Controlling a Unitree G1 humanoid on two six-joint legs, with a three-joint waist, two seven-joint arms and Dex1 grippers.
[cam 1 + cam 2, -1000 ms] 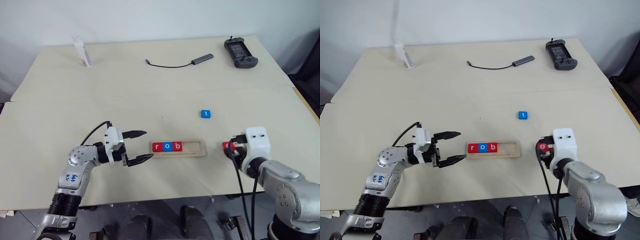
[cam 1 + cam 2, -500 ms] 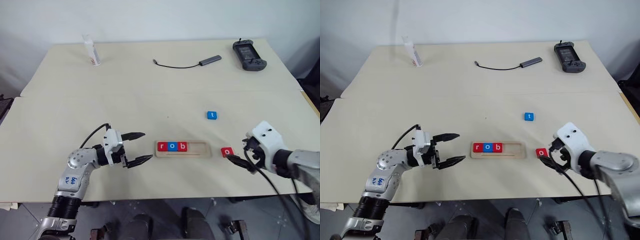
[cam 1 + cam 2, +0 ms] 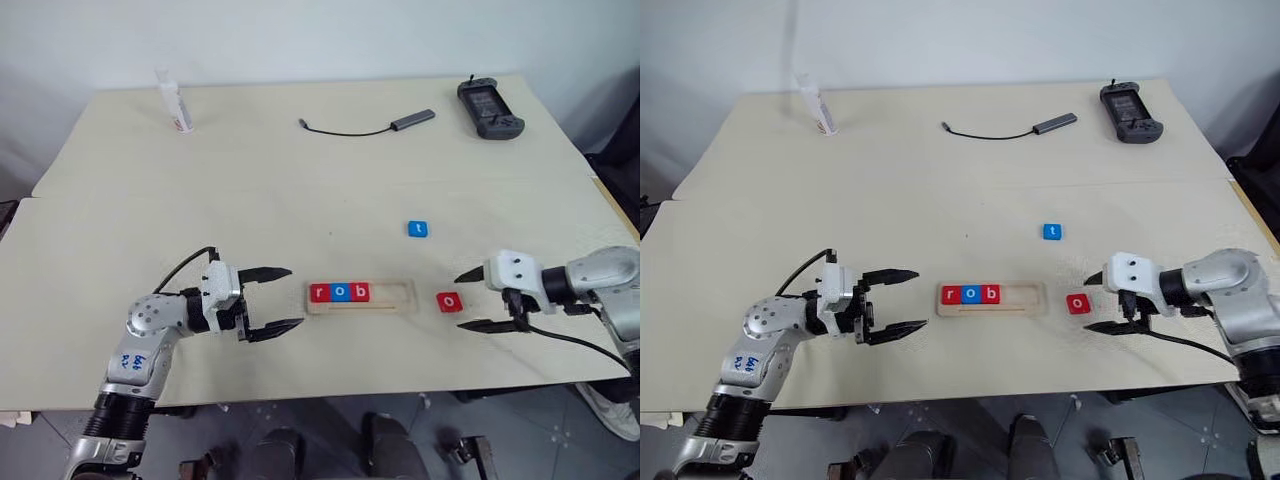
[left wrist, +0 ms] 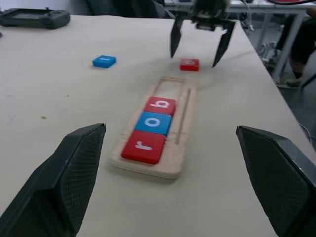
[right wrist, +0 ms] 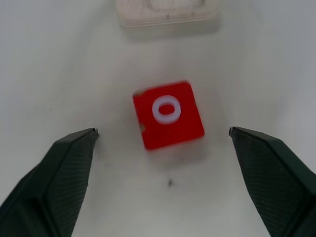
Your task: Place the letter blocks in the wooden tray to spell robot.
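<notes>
While the wooden tray (image 3: 361, 296) holds three letter blocks spelling r, o, b at its left end, the red o block (image 3: 450, 301) now lies flat on the table (image 3: 300, 190) just right of the tray. A second ago the right gripper (image 3: 469, 300) had this block between its fingers; it has since let go and backed off, jaws spread wide and holding nothing. The block looks to need picking up again before it reaches the fourth slot. The blue t block (image 3: 418, 229) lies apart, farther back. The left gripper (image 3: 276, 299) hovers left of the tray, jaws wide, empty. Count: five blocks, three red, two blue; three in the tray, two loose.
</notes>
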